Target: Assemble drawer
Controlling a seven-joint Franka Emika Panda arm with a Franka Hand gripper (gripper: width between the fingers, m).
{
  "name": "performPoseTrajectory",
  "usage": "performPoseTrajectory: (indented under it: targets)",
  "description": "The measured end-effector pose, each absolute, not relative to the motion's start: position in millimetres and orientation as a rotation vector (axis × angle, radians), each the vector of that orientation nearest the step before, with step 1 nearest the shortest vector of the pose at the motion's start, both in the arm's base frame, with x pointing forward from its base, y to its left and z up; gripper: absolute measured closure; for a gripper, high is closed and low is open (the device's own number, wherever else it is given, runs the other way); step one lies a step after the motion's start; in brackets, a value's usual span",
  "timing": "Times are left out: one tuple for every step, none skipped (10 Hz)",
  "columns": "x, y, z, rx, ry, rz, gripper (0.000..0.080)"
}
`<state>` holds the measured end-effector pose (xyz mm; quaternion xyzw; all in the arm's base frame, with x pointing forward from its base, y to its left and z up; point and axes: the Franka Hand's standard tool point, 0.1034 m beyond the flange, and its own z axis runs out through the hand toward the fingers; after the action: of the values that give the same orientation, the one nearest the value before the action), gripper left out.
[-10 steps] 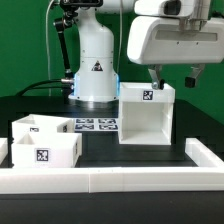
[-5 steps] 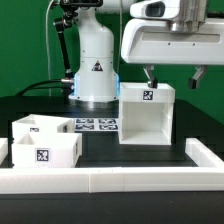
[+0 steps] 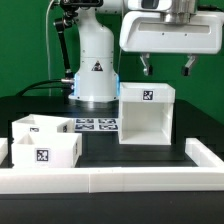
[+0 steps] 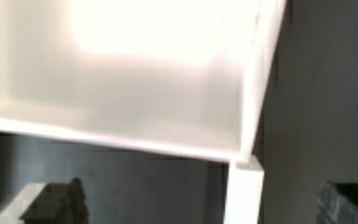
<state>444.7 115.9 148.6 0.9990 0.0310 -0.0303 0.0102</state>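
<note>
The drawer's large white cube-like housing [image 3: 147, 113] stands on the black table, a square tag on its upper front edge, its open top showing. Two small white box trays [image 3: 45, 146] sit at the exterior view's left, the front one tagged. My gripper [image 3: 166, 67] hangs above the housing, clear of it, fingers spread and empty. In the wrist view the housing's hollow inside [image 4: 140, 70] fills most of the picture, and the two dark fingertips [image 4: 51, 205] show far apart at the picture's edge.
The marker board [image 3: 96, 126] lies flat between the robot's white base [image 3: 96, 70] and the housing. A long low white rail [image 3: 120, 178] runs along the front and up the exterior view's right side.
My gripper has moved sideways above the housing's top rim and stays open. The housing and trays have not moved.
</note>
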Motion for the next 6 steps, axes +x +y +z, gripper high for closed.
performPoseTrajectory:
  targets:
    - [444.0, 115.8, 147.9, 3.118, 0.100, -0.097, 0.0150]
    - [444.2, 115.6, 147.4, 3.118, 0.100, -0.099, 0.0150]
    - [444.2, 115.6, 147.2, 3.118, 0.099, -0.099, 0.0150]
    - [441.3, 117.3, 145.1, 3.129, 0.020, -0.102, 0.0150]
    - [431.1, 120.7, 138.5, 3.142, -0.085, -0.121, 0.0150]
    - [421.7, 126.1, 132.0, 3.144, -0.108, -0.124, 0.0150]
